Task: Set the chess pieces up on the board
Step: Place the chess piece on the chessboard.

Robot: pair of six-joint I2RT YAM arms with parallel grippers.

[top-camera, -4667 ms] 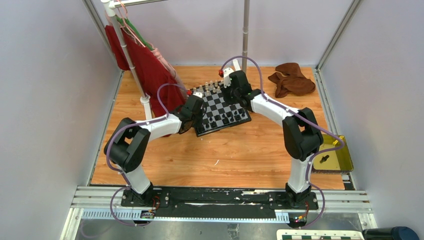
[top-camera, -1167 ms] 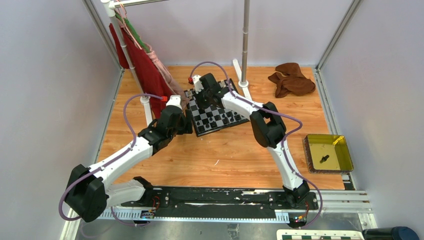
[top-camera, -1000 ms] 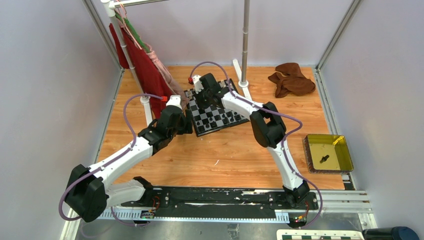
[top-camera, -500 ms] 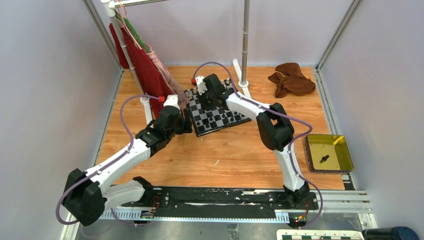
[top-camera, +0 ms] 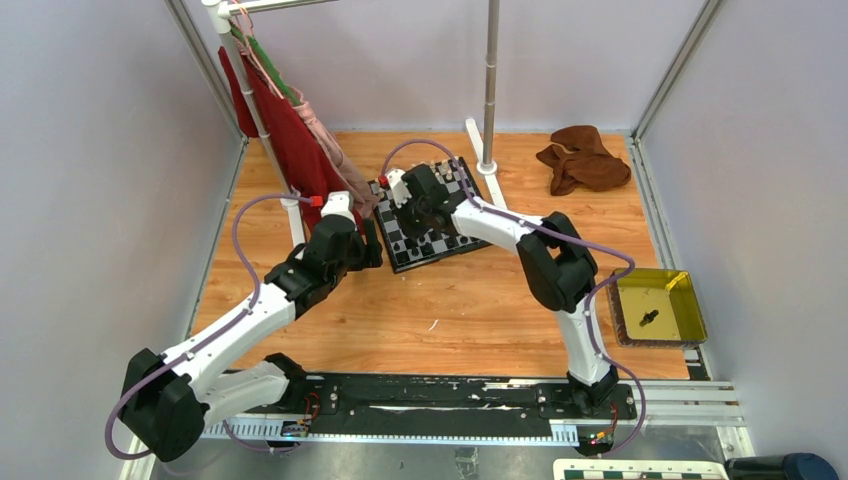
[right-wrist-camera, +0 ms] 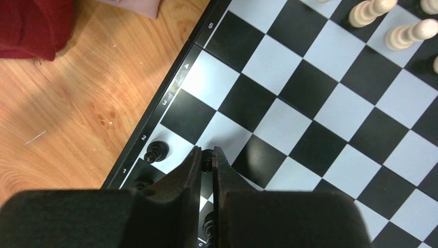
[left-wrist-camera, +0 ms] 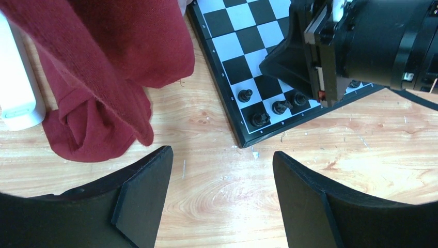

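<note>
The board (top-camera: 452,222) lies at the back middle of the table. In the right wrist view my right gripper (right-wrist-camera: 207,152) hangs over the board's (right-wrist-camera: 268,62) near-left corner, shut on a small black chess piece (right-wrist-camera: 207,160) pinched between its tips. A black pawn (right-wrist-camera: 155,151) stands just left of it, and cream pieces (right-wrist-camera: 369,10) stand far across. My left gripper (left-wrist-camera: 222,155) is open over bare wood, just off the board's corner (left-wrist-camera: 243,46), with nothing between its fingers. Several black pieces (left-wrist-camera: 261,119) stand along that corner.
A red garment (top-camera: 300,150) (left-wrist-camera: 98,77) hangs from a rack at the back left and drapes onto the table beside the board. A white rack foot (left-wrist-camera: 18,98) stands nearby. Also in view: a metal pole (top-camera: 490,80), a brown cloth (top-camera: 585,160) and a yellow tray (top-camera: 655,305).
My right gripper has moved from the board's far side toward its near-left corner and shut on the piece. The left arm has pulled back slightly, its gripper opening wider.
</note>
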